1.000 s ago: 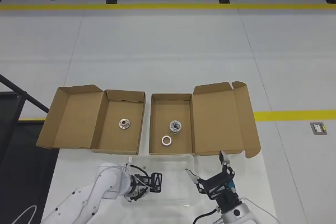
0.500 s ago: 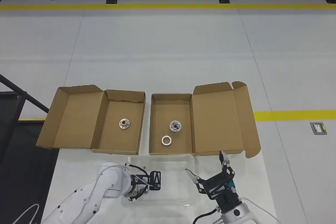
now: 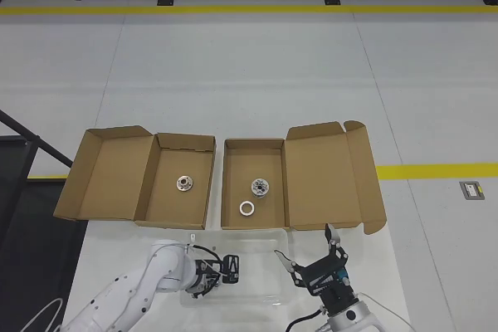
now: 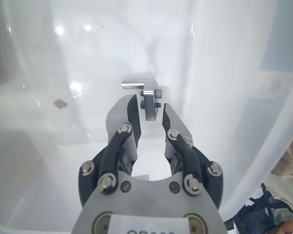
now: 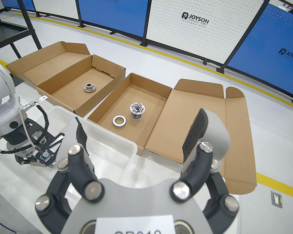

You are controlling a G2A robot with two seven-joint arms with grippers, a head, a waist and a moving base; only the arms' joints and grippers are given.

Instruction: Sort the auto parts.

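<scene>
Step in hand: I had the left end effector point(image 4: 149, 101) down inside the clear bin point(image 4: 210, 79), at 7 o'clock on the surface point(image 3: 116, 241), lined up for a pick.
Left end effector: partly open and closing. Its 2 pads point(image 4: 134, 113) straddled the bracket point(image 4: 150, 110) with a sliver of air on each side, and nothing was gripped yet.
Bracket: a small steel block with bolt heads and a short pin. It stood on edge on the bin floor, close to a bin wall.
Right end effector point(image 5: 141, 120): spread wide and holding nothing, hovering at 5 o'clock on the surface, high above the table, off the bin's right side.
Boxes: 2 open cardboard boxes sat at 12 o'clock from the bin. The left box point(image 3: 170, 207) held 1 flanged hub point(image 3: 183, 183). The right box point(image 3: 236, 166) held 1 ring point(image 3: 247, 208) and 1 toothed hub point(image 3: 260, 186).
Risk 1: if 1 pad touched first, I judged the bracket would tip or skate across the slick plastic, since it stood on a narrow edge.
Risk 2: a bolt head under a pad could make the bracket pivot in the grip and drop during the lift.
Risk 3: the bin wall lay near the pin, so a sideways drift could snag it or shove the light bin.
Risk 4: I couldn't tell which box suited the bracket, so a wrong drop was possible.
</scene>
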